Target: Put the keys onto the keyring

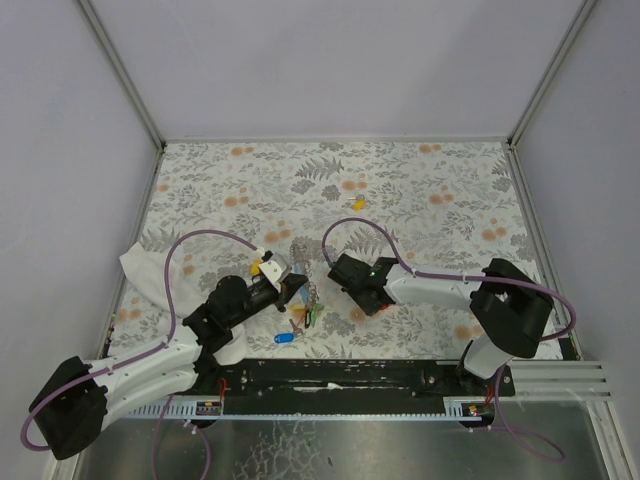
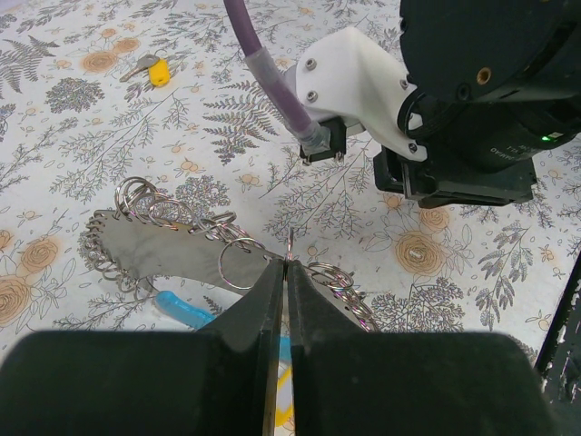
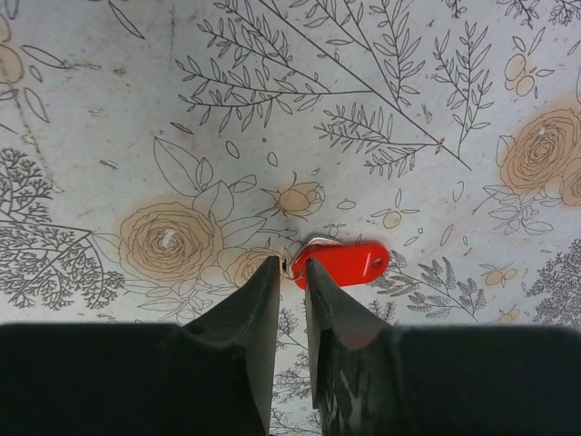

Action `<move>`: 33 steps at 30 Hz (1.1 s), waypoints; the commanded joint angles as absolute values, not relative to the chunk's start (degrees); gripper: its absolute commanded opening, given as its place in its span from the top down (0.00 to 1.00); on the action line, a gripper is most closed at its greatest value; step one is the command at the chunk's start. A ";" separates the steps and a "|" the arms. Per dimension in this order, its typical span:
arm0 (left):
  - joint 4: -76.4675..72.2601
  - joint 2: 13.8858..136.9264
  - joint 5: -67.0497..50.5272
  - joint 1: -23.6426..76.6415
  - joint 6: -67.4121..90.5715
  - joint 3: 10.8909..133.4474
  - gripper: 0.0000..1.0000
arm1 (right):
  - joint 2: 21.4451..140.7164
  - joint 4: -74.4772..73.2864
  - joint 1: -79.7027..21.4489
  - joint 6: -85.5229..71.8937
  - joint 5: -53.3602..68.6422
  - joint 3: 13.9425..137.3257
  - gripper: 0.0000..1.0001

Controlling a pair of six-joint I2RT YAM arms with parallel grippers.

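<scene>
The keyring (image 2: 177,216) is a string of linked metal rings lying on the flowered cloth, with a light-blue end piece (image 2: 184,310) beside it. My left gripper (image 2: 287,263) is shut on one thin ring of it. In the top view the keyring (image 1: 310,290) lies between both grippers, with a coloured key cluster (image 1: 304,317) and the blue piece (image 1: 284,337) near it. A red key (image 3: 343,263) lies flat on the cloth. My right gripper (image 3: 292,265) has its jaws narrowly apart, around the red key's metal end. A yellow key (image 1: 358,203) lies apart, farther back; it also shows in the left wrist view (image 2: 157,71).
A white cloth (image 1: 150,268) lies crumpled at the left under the left arm's purple cable. The right arm's wrist (image 2: 472,109) hangs close in front of the left gripper. Metal frame posts and grey walls bound the table; a black rail (image 1: 340,375) runs along the near edge.
</scene>
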State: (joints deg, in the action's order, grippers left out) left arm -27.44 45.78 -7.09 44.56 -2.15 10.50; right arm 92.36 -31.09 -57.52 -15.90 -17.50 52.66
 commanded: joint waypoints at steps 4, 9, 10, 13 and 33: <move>-30.81 44.93 -6.84 44.22 -2.26 12.31 1.00 | 93.72 -33.04 -58.19 -17.29 -20.34 55.04 0.78; -30.85 44.98 -6.92 44.14 -2.28 12.30 1.00 | 93.77 -33.17 -58.18 -17.70 -20.80 55.03 0.81; -30.85 44.98 -6.93 44.12 -2.28 12.30 1.00 | 93.73 -33.30 -58.21 -17.87 -21.01 55.01 0.82; -30.92 45.02 -6.91 44.13 -2.28 12.30 1.00 | 93.73 -33.67 -58.19 -18.57 -21.93 55.11 0.82; -30.69 44.57 -6.92 44.12 -2.28 12.30 1.00 | 94.92 -35.34 -58.23 -20.59 -23.34 55.56 0.82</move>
